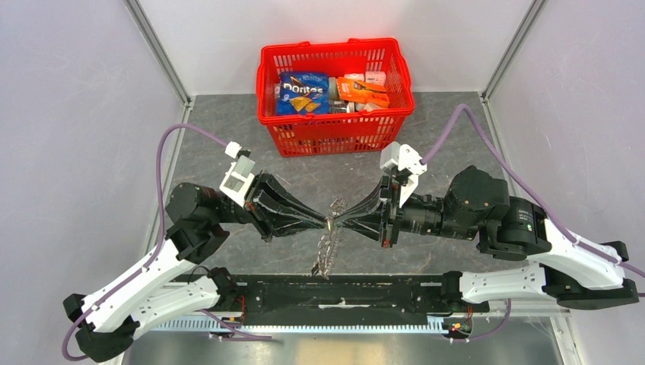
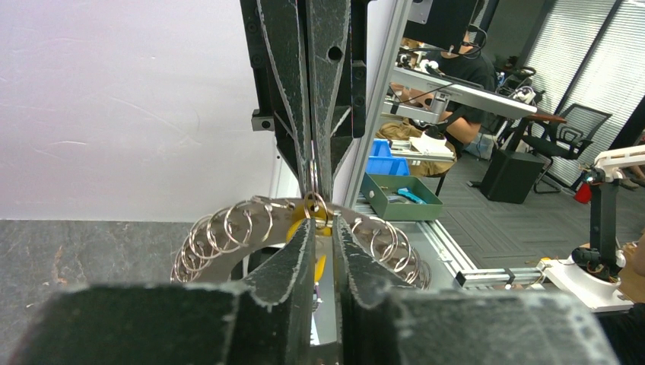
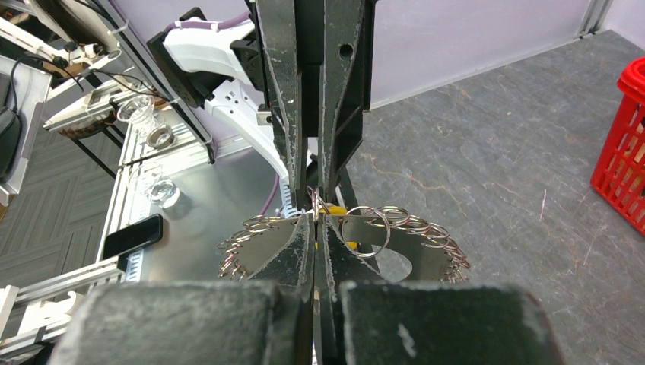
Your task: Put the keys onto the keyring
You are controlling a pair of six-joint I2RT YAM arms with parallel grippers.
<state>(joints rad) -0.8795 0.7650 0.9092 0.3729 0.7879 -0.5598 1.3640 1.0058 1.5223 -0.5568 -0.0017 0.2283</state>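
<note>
Grey stone-look tabletop (image 1: 456, 152) below. Left gripper (image 2: 321, 222) clenched on small yellow-headed metal key (image 2: 320, 266); right gripper (image 3: 314, 218) clenched on large grey metal keyring (image 3: 426, 249) strung with silver loops, which hangs just under both tips. Risk: thin pinch lets ring swing or slip; key misses loop.

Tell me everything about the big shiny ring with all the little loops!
The keyring is a wide, flat grey metal band strung along its rim with small silvery wire loops. It stands on edge, seemingly off the table. The right gripper pinches its top edge; the left gripper meets it there, apparently holding a yellow key.
</note>
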